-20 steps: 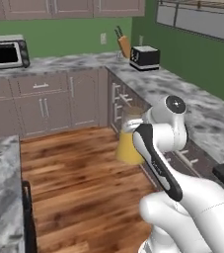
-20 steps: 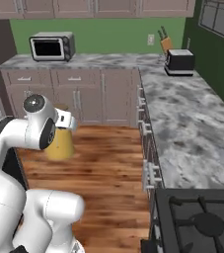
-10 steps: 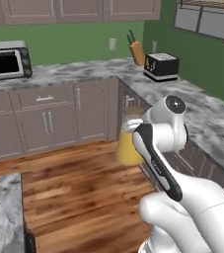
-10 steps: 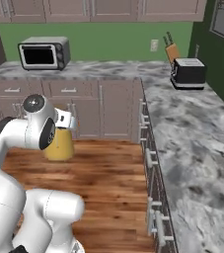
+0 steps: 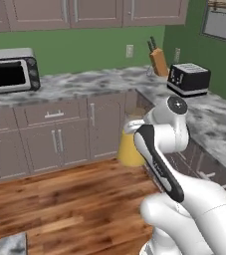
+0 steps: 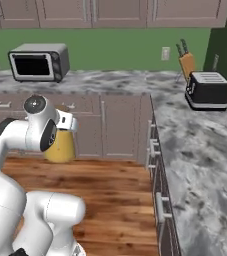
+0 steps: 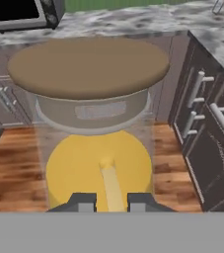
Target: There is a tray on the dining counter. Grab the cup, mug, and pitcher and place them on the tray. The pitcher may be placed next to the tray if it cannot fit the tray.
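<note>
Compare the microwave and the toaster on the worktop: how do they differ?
The microwave is silver-grey with a wide dark window; the toaster is black with slots on top. The microwave is the larger box and stands against the green back wall, while the toaster sits on the right-hand run beside the knife block. Both rest on the marbled worktop.

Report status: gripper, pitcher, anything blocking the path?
Gripper shut on the pitcher, carried in the air above the wood floor. Corner cabinets ahead; tray and dining counter not sighted.
</note>
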